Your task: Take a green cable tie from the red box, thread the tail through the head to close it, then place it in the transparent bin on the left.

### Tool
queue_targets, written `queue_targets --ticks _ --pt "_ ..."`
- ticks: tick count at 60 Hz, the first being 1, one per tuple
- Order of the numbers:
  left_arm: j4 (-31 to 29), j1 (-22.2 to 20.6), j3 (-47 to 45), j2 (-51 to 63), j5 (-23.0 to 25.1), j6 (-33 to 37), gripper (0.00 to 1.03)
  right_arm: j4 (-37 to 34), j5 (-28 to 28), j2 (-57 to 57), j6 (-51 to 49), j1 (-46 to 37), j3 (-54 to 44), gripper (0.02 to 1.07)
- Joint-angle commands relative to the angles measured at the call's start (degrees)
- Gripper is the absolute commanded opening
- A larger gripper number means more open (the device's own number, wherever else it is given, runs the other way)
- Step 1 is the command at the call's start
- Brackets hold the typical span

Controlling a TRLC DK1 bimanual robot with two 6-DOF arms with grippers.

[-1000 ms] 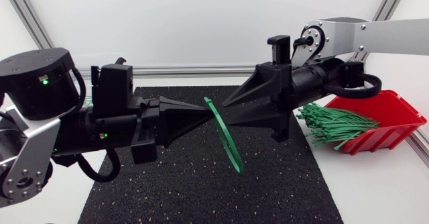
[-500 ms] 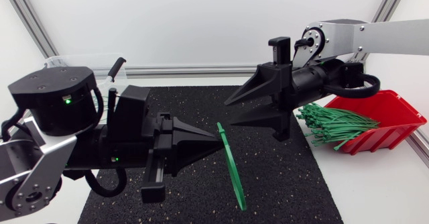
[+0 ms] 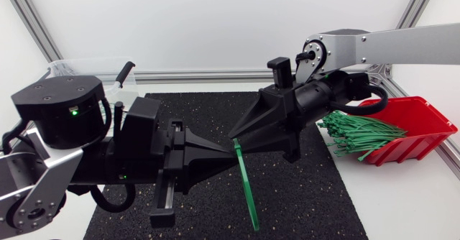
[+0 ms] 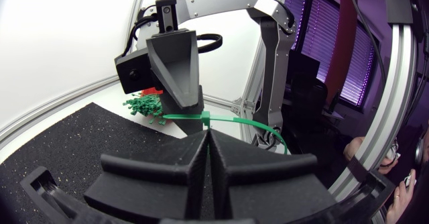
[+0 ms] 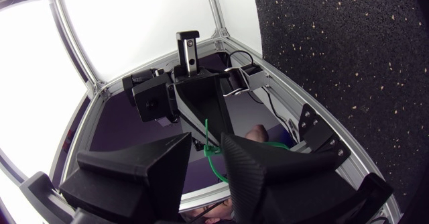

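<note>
Green cable tie (image 3: 246, 186) — top clamped in left gripper (image 3: 231, 156), closed loop hanging toward 6 o'clock, likely steadied for tightening — right gripper (image 3: 236, 135), spread apart, at its 1 o'clock.

The left arm (image 3: 54, 118) is showing a black round joint with a small green light glowing on it, a silver-grey link below and black cables looping. The right arm (image 3: 392, 39) is showing a silver-grey link and a black looping cable. The left gripper (image 3: 233, 152) and right gripper (image 3: 241, 138) are showing matte black wedge fingers.
</note>
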Motion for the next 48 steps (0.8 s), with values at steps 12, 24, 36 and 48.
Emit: queue_targets --ticks 12,24,36,48 --pt "-0.2 0.1 -2.1 -1.3 -0.1 1.4 0.04 -2.7 0.1 0.5 -1.6 0.4 -0.2 0.23" --pt "-0.7 -0.6 -2.2 -1.8 -0.2 1.3 0.04 -2.1 0.1 0.2 -1.6 -0.1 -0.6 0.08" --pt "-0.7 -2.3 -2.3 -1.5 -0.5 1.2 0.04 -1.9 0.1 0.3 -1.6 -0.1 -0.8 0.08" --pt "-3.6 -7.5 -1.9 -6.1 -3.4 0.6 0.04 -1.8 0.1 2.9 -1.3 -0.4 -0.2 0.08"
